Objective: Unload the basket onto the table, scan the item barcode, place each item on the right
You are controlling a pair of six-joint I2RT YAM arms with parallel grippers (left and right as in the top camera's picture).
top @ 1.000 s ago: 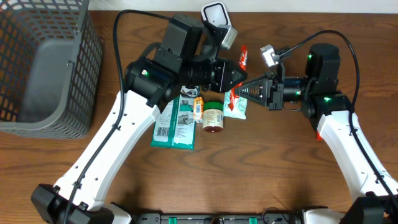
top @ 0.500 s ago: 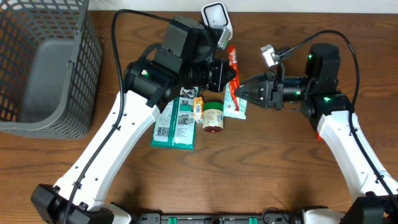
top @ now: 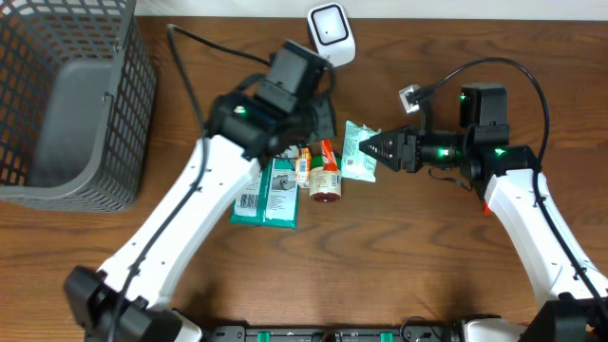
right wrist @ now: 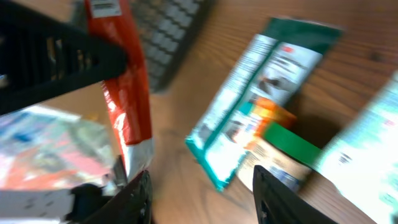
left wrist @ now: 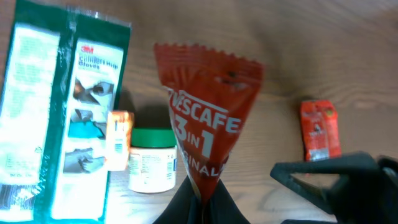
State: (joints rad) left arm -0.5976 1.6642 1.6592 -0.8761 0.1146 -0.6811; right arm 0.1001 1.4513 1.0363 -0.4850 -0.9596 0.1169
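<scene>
A red Nescafe 3-in-1 sachet (left wrist: 208, 124) stands out from my left gripper (left wrist: 202, 208), which is shut on its lower end. In the overhead view the left gripper (top: 325, 136) holds the sachet (top: 329, 152) just above the pile of items. The white barcode scanner (top: 331, 28) stands at the table's back edge, beyond it. My right gripper (top: 372, 147) is open and empty, just right of the sachet beside a green-white packet (top: 356, 157). In the right wrist view the sachet (right wrist: 127, 99) hangs to the left, outside the right gripper (right wrist: 202, 193).
A green-lidded jar (top: 326, 180), a small orange box (top: 303, 166) and green glove packs (top: 269, 195) lie below the left gripper. Another small red sachet (left wrist: 319, 129) lies on the wood. A grey wire basket (top: 66, 95) fills the left side.
My right gripper has opened and let go of the sachet. My left gripper closed on it, then swung it from near the scanner down over the pile.
</scene>
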